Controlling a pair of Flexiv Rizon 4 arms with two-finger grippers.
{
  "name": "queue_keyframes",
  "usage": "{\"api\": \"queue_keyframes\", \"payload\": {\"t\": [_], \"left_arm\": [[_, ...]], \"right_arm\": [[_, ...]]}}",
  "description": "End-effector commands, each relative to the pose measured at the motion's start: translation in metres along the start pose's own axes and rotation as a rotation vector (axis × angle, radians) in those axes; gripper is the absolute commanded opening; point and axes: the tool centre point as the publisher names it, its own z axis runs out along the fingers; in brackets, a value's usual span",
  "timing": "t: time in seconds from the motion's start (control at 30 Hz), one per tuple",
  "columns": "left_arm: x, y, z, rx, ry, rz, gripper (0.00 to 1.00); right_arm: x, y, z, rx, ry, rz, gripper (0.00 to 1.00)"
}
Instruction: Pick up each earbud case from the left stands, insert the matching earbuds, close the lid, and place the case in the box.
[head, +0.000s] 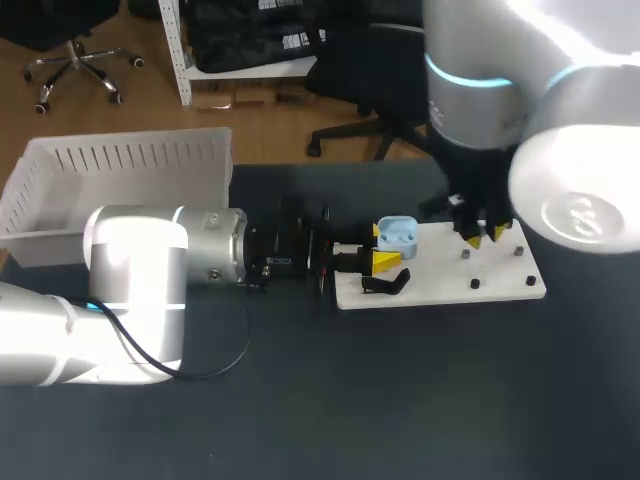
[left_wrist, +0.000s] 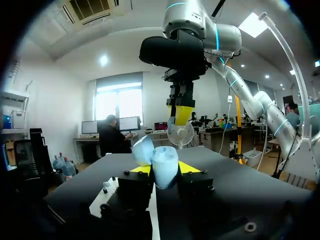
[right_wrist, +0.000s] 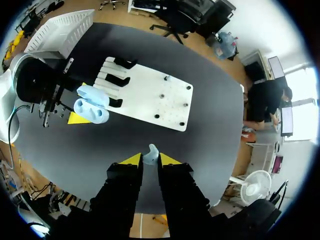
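Note:
A light blue earbud case (head: 397, 235) with its lid open sits between the yellow tips of my left gripper (head: 383, 248), which is shut on it at the left end of the white board (head: 440, 280). The left wrist view has the case (left_wrist: 161, 165) upright between the fingers of the left gripper (left_wrist: 162, 174). My right gripper (head: 486, 236) hangs over the board to the right of the case, apart from it. In the right wrist view the right gripper (right_wrist: 150, 159) is shut on a small pale blue earbud (right_wrist: 151, 151), high above the table, with the case (right_wrist: 92, 106) far below.
The white board (right_wrist: 150, 97) carries black stands (right_wrist: 119, 80) at its left end and several small pegs (head: 472, 284) on its right part. A white slatted box (head: 120, 165) stands at the back left. Dark table (head: 400, 400) surrounds the board.

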Motion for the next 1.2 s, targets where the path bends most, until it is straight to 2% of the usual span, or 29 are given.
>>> {"api": "queue_keyframes", "payload": {"t": [0.03,0.23,0.6,0.67,0.73,0.83,0.9,0.93,0.97,1.0,1.03,1.2], "left_arm": [[0.001,-0.001,0.000,-0.004,-0.003,0.003,0.00],[0.001,-0.001,0.000,-0.004,-0.003,0.003,0.00],[0.001,-0.001,0.000,-0.004,-0.003,0.003,0.00],[0.001,-0.001,0.000,-0.004,-0.003,0.003,0.00],[0.001,-0.001,0.000,-0.004,-0.003,0.003,0.00],[0.001,-0.001,0.000,-0.004,-0.003,0.003,0.00],[0.001,-0.001,0.000,-0.004,-0.003,0.003,0.00],[0.001,-0.001,0.000,-0.004,-0.003,0.003,0.00],[0.001,-0.001,0.000,-0.004,-0.003,0.003,0.00],[0.001,-0.001,0.000,-0.004,-0.003,0.003,0.00],[0.001,-0.001,0.000,-0.004,-0.003,0.003,0.00],[0.001,-0.001,0.000,-0.004,-0.003,0.003,0.00]], "right_arm": [[-0.004,0.026,-0.016,0.022,0.037,-0.004,0.00],[-0.004,0.045,-0.015,0.003,0.025,-0.023,0.00],[-0.004,0.045,-0.015,0.003,0.025,-0.023,0.00],[-0.007,0.052,-0.018,0.001,0.042,0.022,0.00],[-0.016,0.057,-0.024,-0.019,-0.001,0.103,0.00],[-0.025,0.068,-0.021,0.053,0.029,0.253,0.00],[-0.032,0.071,-0.026,-0.036,0.015,0.397,0.00],[-0.033,0.073,-0.028,0.035,0.006,0.421,0.00],[-0.034,0.072,-0.027,0.047,0.012,0.441,0.00],[-0.035,0.074,-0.028,0.015,0.014,0.452,0.00],[-0.036,0.074,-0.027,0.032,0.023,0.468,0.00],[-0.038,0.072,-0.020,0.008,0.060,0.510,0.00]]}}
